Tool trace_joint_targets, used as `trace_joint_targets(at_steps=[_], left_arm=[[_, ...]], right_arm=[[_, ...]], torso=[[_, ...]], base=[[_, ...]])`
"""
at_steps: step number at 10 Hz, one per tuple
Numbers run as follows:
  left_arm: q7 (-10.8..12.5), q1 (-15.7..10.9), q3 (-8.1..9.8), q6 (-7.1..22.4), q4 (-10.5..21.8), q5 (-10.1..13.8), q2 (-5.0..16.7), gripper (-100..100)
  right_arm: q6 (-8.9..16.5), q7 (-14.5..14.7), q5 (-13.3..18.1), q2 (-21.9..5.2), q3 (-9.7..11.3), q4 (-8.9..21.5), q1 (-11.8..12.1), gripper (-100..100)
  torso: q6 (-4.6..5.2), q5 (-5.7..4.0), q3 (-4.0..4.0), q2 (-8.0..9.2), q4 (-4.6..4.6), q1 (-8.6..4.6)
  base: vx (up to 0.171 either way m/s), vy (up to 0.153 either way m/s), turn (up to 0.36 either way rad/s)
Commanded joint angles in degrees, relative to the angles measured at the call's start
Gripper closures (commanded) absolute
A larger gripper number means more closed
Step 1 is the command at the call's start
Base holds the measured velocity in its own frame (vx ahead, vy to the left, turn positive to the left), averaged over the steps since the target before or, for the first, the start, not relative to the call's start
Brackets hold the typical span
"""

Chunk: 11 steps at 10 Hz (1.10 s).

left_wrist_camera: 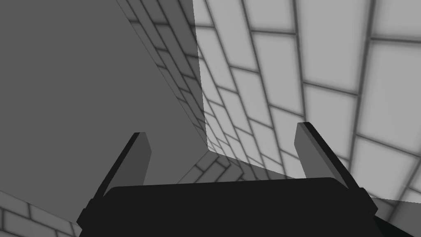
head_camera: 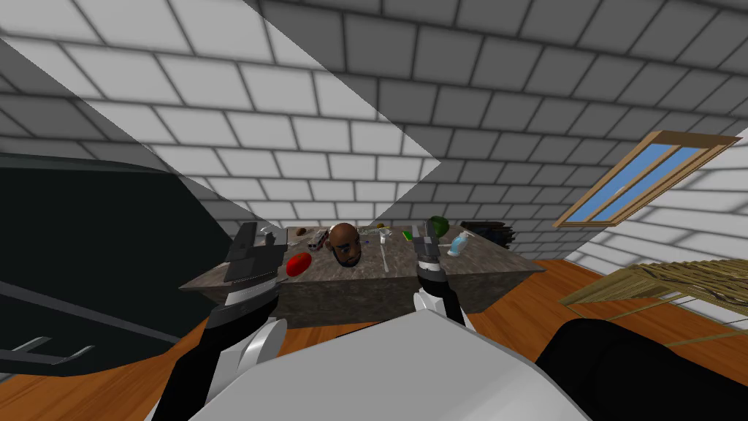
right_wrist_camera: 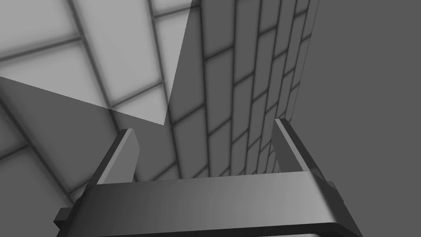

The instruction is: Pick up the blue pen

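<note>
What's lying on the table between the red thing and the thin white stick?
A brown bald model head, on the table between the red object and the thin white stick; the head view shows it.

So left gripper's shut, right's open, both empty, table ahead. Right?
No. The left gripper is open too: the left wrist view shows its fingers apart with nothing between. The rest holds: right gripper open, both empty, table ahead.

table [head_camera: 491, 264] ahead | model head [head_camera: 345, 245] on it | bottle [head_camera: 458, 243] right of head
</note>
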Motion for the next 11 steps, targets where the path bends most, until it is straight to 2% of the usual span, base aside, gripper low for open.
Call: trace_joint_targets(at_steps=[1, 4, 7, 8, 10, 11], left_arm=[[0.0, 0.0, 0.0, 0.0, 0.0, 0.0, 0.0, 0], [0.0, -0.01, 0.0, 0.0, 0.0, 0.0, 0.0, 0], [0.0, -0.01, -0.01, 0.0, 0.0, 0.0, 0.0, 0], [0.0, -0.01, -0.01, 0.0, 0.0, 0.0, 0.0, 0], [0.0, -0.01, -0.01, 0.0, 0.0, 0.0, 0.0, 0], [0.0, -0.01, -0.01, 0.0, 0.0, 0.0, 0.0, 0]], right_arm=[[-0.27, 0.37, 0.68, -2.71, 0.17, 0.63, -0.29, -100], [-0.88, 1.21, 2.3, -7.26, 0.37, 2.36, -1.1, -100], [-1.66, 2.31, 4.66, -12.54, 0.41, 5.4, -2.45, -100], [-1.66, 2.31, 4.66, -13.13, 0.41, 5.4, -2.45, -100], [-2.18, 3.06, 6.57, -17.04, 0.48, 8.22, -3.47, -100], [-2.18, 3.06, 6.57, -17.73, 0.48, 8.22, -3.47, -100]], torso=[[0.0, 0.0, 0.0, 0.0, 0.0, 0.0], [-0.01, 0.02, 0.11, 0.2, 0.04, 0.1], [-0.01, 0.03, 0.18, 0.31, 0.07, 0.12], [-0.01, 0.04, 0.2, 0.34, 0.08, 0.17], [-0.01, 0.03, 0.14, 0.24, 0.06, 0.13], [-0.02, 0.04, 0.17, 0.31, 0.07, 0.17]], base=[[-0.022, 0.017, 0.014], [-0.058, 0.029, 0.032], [-0.086, 0.039, 0.082], [-0.066, 0.037, 0.036], [-0.073, 0.049, 0.121], [-0.065, 0.036, 0.038]])
